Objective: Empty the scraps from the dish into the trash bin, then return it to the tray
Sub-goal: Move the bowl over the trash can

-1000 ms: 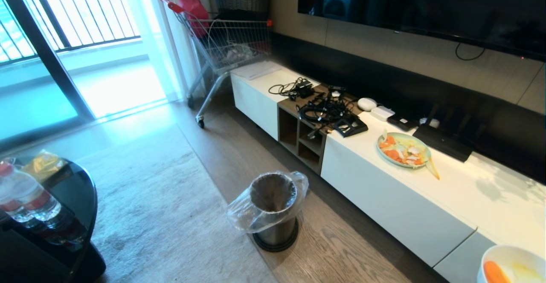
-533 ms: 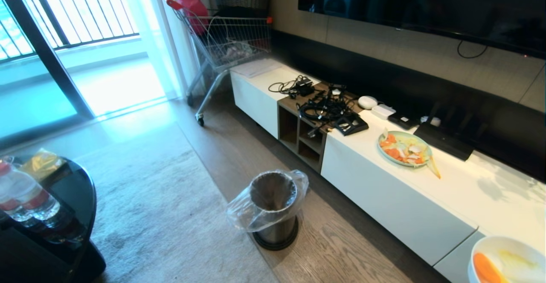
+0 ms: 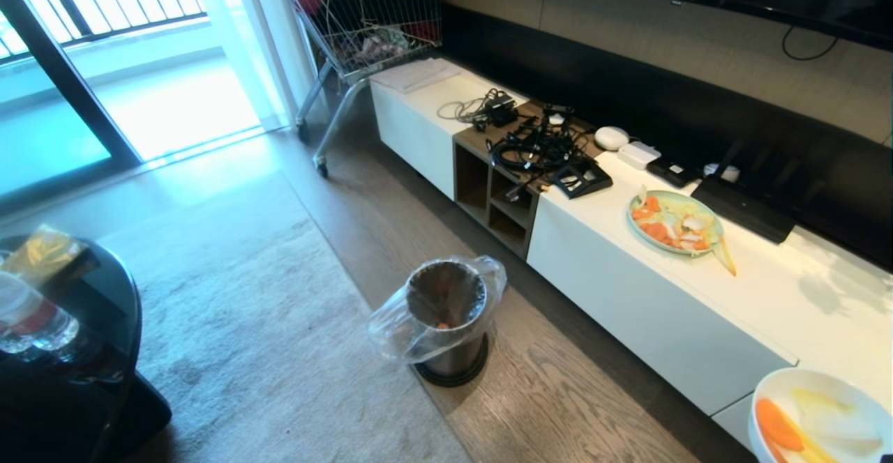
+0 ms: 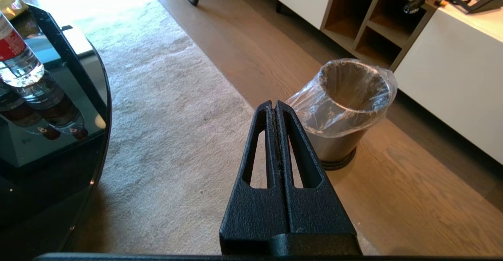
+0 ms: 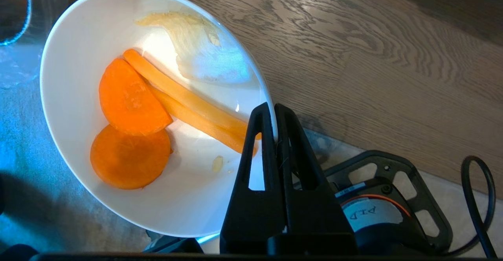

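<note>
Jaws of my right gripper [image 5: 275, 109] stay clamped on the dish [image 5: 70, 96] rim, scraps [image 5: 133, 119] aboard, bin [image 3: 446, 295] now nearer in my tilted-down head view: tipping pending; left gripper [image 4: 276, 104] closed, idle.
</note>
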Motion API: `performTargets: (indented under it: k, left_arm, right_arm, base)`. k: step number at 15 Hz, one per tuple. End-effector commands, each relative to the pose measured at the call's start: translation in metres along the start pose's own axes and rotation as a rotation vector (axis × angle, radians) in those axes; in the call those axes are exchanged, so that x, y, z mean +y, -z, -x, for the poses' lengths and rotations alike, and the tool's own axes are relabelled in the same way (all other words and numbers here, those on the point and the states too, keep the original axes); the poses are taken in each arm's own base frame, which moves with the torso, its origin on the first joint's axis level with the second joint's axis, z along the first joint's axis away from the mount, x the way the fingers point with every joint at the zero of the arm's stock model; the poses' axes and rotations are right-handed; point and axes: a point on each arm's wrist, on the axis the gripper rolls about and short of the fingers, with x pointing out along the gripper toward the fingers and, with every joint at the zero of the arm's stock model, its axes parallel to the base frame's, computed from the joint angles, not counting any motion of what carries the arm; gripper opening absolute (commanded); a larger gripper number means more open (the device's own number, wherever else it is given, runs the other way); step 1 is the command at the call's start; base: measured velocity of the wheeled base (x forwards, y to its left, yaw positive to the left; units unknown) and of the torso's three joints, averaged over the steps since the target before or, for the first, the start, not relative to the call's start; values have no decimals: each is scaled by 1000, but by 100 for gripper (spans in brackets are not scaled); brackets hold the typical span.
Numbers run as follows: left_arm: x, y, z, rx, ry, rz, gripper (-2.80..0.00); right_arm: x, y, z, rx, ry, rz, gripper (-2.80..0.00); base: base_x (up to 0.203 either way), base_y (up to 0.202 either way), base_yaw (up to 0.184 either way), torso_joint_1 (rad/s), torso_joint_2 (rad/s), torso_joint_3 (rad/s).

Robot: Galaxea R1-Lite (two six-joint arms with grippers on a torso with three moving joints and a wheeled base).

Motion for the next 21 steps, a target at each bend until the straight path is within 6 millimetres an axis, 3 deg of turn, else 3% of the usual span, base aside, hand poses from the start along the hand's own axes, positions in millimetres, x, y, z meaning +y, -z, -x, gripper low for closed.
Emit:
performTargets:
  k: [1,11,21]
  left_arm:
    - [0,0,0,0,0,1,-280]
    - [0,0,0,-1,0,1,-280]
    - [0,0,0,-1,0,1,-280]
  right_arm:
    - [6,-6,3,-21,-26,6,-280]
    - [29,-25,2,-45,-52,140,-280]
    - [48,-39,-3,-88,-93,166,-280]
  base:
    - [0,0,0,3,0,-198]
    - [0,0,0,0,3,-197]
    - [0,0,0,5,2,-195]
